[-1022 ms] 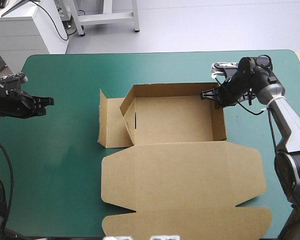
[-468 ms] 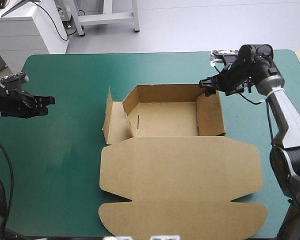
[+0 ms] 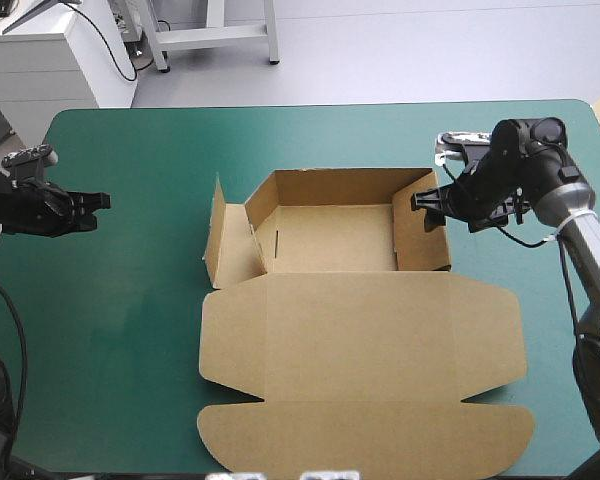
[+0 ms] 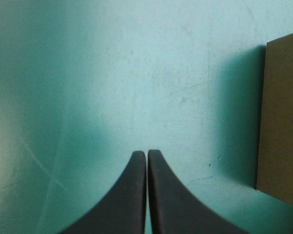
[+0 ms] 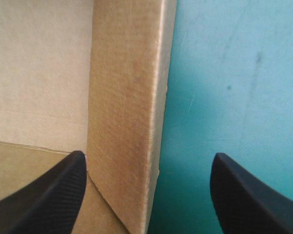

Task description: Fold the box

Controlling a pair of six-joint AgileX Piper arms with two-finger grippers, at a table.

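The brown box (image 3: 330,238) stands mid-table as an open tray with its far, left and right walls raised. Its wide lid (image 3: 360,345) lies flat toward the table's front edge. My right gripper (image 3: 426,200) is open at the far right corner. In the right wrist view the right gripper (image 5: 149,157) straddles the upright right wall (image 5: 127,122), one finger inside the tray and one outside, with neither finger touching it. My left gripper (image 3: 100,201) hovers shut and empty over the teal-green cover near the left edge. In its own view the left gripper (image 4: 147,154) points toward bare table cover.
A loose side flap (image 3: 216,238) stands tilted outside the box's left wall. The lid's rounded tuck flap (image 3: 365,438) reaches almost to the table's front edge. The teal-green cover (image 3: 130,300) stretches from the left gripper to the box.
The right gripper, earlier shut on the box's right wall, has opened and let it go. The box's walls stood up straighter. The left arm has not moved.
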